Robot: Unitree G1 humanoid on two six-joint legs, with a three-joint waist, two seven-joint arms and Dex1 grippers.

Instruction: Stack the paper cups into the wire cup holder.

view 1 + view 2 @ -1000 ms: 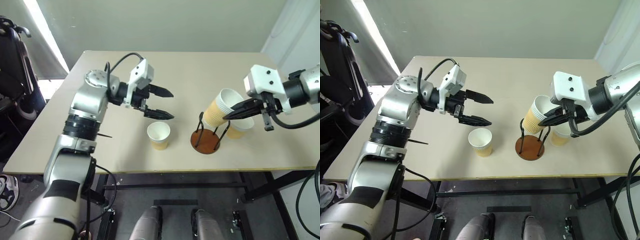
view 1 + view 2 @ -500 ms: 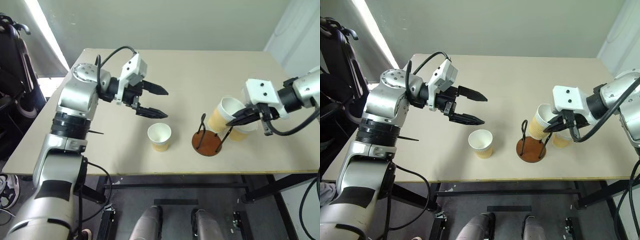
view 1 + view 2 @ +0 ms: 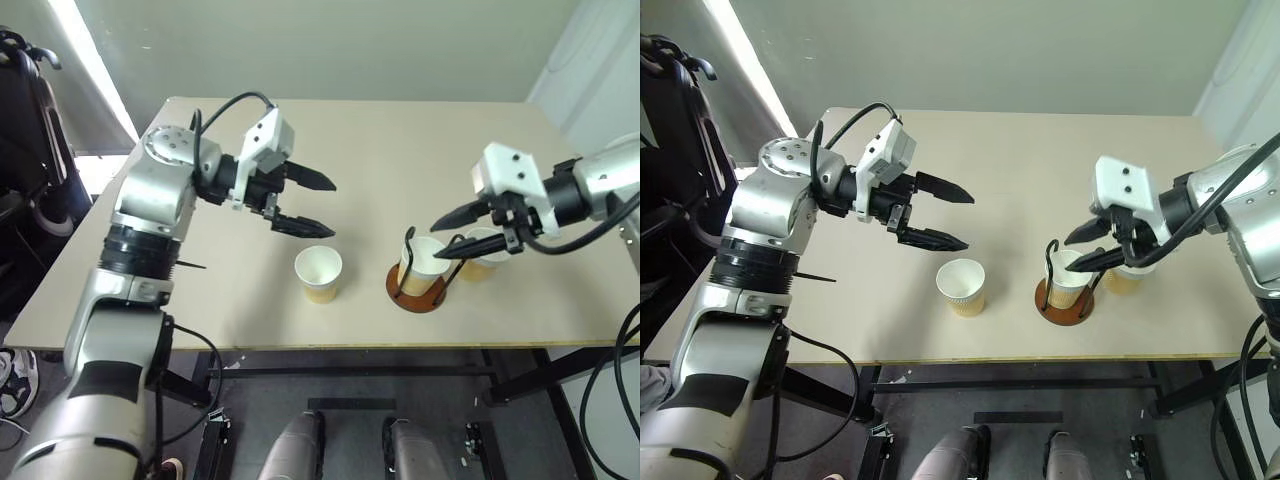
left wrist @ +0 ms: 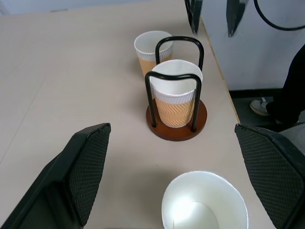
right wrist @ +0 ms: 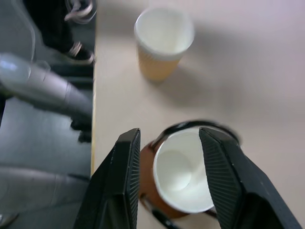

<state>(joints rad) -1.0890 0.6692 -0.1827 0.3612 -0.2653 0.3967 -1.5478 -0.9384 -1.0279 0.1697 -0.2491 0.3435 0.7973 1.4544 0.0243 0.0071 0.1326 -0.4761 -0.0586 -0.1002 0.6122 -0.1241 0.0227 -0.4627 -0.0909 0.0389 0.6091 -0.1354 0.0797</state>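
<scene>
One paper cup (image 3: 420, 263) stands upright inside the wire cup holder (image 3: 414, 293), between its black loops. My right gripper (image 3: 437, 240) hovers just above that cup's rim, open, with a finger (image 5: 122, 187) on either side and apart from the cup. A second paper cup (image 3: 482, 250) stands on the table right behind the holder, under my right wrist. A third paper cup (image 3: 318, 272) stands alone to the left of the holder, near the table's front edge. My left gripper (image 3: 327, 209) hangs open above and slightly behind this cup, holding nothing.
The beige table (image 3: 380, 150) stretches bare behind the cups. Its front edge (image 3: 300, 345) runs close to the holder and the lone cup. A dark chair (image 3: 25, 120) stands off the table's left side.
My right gripper has opened and let go of the cup, which was tilted against the wire loops and now stands upright in the holder. The left gripper has stayed open.
</scene>
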